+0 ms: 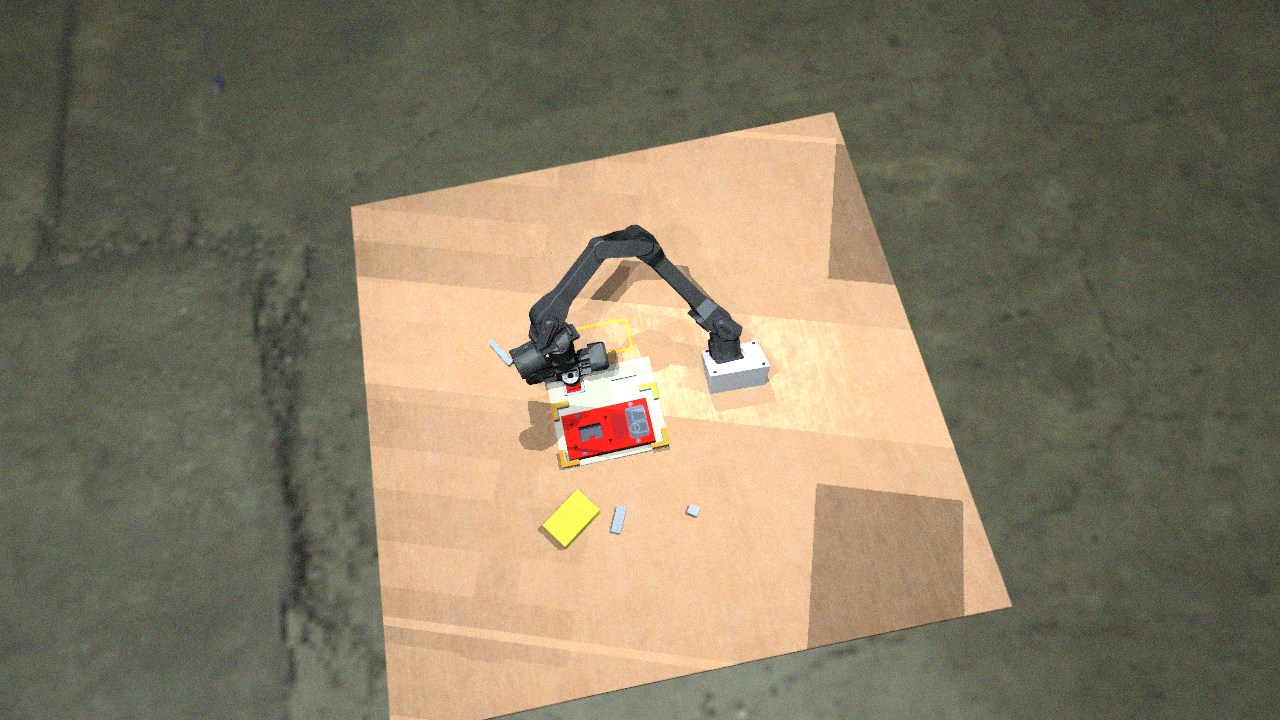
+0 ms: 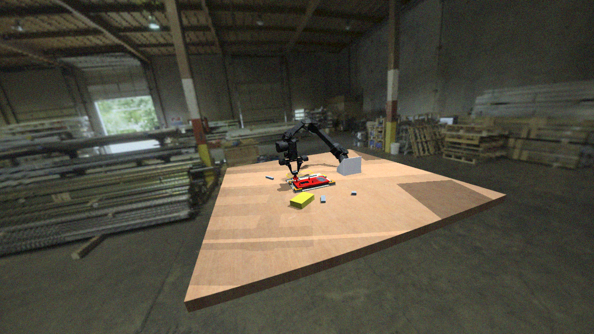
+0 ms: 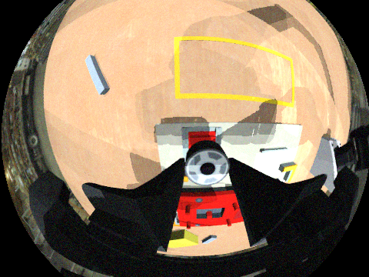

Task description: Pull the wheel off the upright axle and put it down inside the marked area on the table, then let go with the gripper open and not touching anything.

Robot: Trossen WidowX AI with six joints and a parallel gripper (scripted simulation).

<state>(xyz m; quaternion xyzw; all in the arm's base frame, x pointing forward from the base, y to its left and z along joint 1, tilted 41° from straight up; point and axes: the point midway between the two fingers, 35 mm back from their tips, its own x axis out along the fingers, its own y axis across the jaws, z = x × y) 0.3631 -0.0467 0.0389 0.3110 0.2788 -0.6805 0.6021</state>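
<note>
My gripper point(image 1: 571, 376) point(image 2: 295, 172) point(image 3: 206, 161) is shut on the wheel, with one finger on each side. The wheel point(image 3: 194, 168) has a grey spoked face, a black tyre and a round dark hole in its middle. It is held face up just above the red block point(image 1: 573, 389) point(image 3: 201, 135) at the board's back left. The upright axle is not visible, and I cannot tell whether any of it is still in the hole. The marked area point(image 1: 629, 335) point(image 3: 177, 69) is a yellow outline on the table behind the board, partly hidden by the arm in the top view.
The white board point(image 1: 633, 368) point(image 3: 167, 148) also bears a red plate point(image 1: 617, 436) point(image 3: 227, 200) between orange corner pieces. A grey bar point(image 1: 500, 351) point(image 3: 97, 75) lies left of the marked area. A yellow block point(image 1: 571, 518) point(image 2: 302, 199) and two small grey pieces lie in front.
</note>
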